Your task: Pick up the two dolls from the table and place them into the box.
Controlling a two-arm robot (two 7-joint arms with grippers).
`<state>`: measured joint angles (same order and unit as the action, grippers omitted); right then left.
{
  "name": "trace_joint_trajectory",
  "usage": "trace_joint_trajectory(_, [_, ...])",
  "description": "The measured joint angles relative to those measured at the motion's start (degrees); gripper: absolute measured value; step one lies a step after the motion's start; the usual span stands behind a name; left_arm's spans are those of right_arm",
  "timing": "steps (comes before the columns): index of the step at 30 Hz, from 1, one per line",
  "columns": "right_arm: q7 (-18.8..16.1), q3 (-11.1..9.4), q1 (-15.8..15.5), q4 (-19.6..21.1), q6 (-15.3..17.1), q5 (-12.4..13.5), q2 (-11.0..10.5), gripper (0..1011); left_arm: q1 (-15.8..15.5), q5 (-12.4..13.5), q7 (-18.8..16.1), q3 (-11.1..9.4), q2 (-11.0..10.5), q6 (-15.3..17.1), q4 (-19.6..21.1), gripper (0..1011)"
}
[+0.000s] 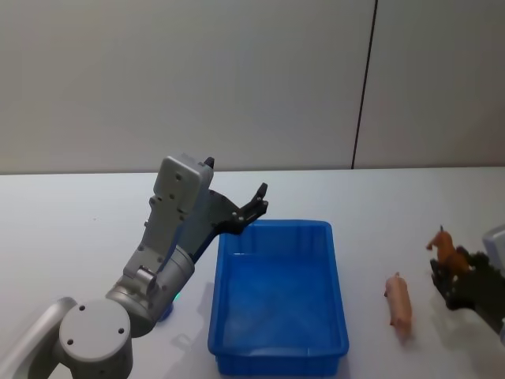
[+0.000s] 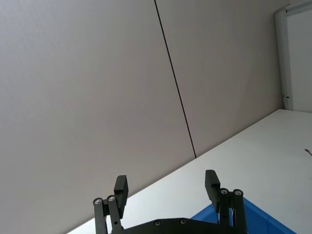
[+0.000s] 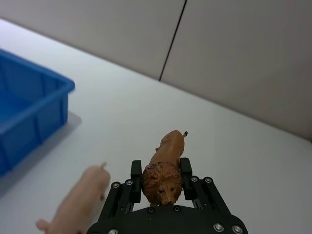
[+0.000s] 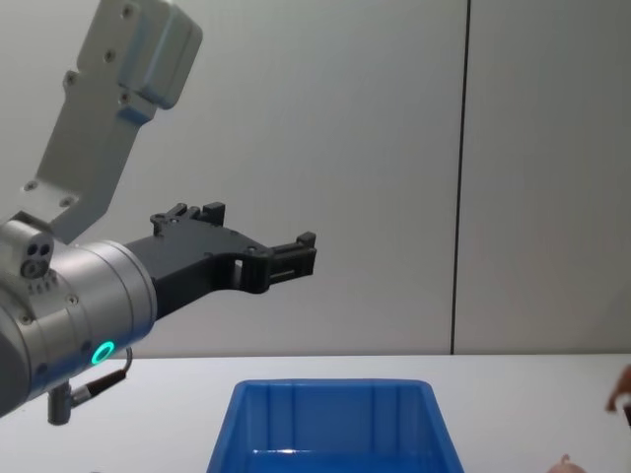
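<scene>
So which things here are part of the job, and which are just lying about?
Job: lion doll, in the right hand; pink doll; blue box; table; open left hand.
Just background: wall; door frame.

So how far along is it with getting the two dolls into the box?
Nothing is done yet: the blue box holds no doll. In hand: the right hand is closed on the lion doll, right of the box. To do: drop it in, then fetch the pink doll lying on the table between them. The left hand hangs open above the box's far left corner.
</scene>
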<state>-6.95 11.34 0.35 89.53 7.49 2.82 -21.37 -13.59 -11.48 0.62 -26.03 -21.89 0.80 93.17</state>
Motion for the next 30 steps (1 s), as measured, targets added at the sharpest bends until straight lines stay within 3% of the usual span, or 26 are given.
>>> trace_joint_trajectory(6, [-2.0, -0.27, 0.08, 3.11, -2.61, 1.59, -0.11, 450, 0.0, 0.0, 0.0, 0.0, 0.0, 0.0, 0.0, 1001])
trace_joint_trajectory(16, [-6.78, -0.14, 0.14, 8.18, -3.77, 4.95, -0.06, 450, 0.0, 0.0, 0.0, 0.0, 0.0, 0.0, 0.0, 1001])
trace_joint_trajectory(22, [-9.84, 0.32, 0.27, 10.72, -2.71, 6.89, 0.22, 449, 0.0, 0.0, 0.0, 0.0, 0.0, 0.0, 0.0, 1001])
trace_joint_trajectory(30, [-14.94, 1.6, 1.05, 14.1, 1.63, 9.64, 1.3, 450, 0.0, 0.0, 0.0, 0.0, 0.0, 0.0, 0.0, 1001])
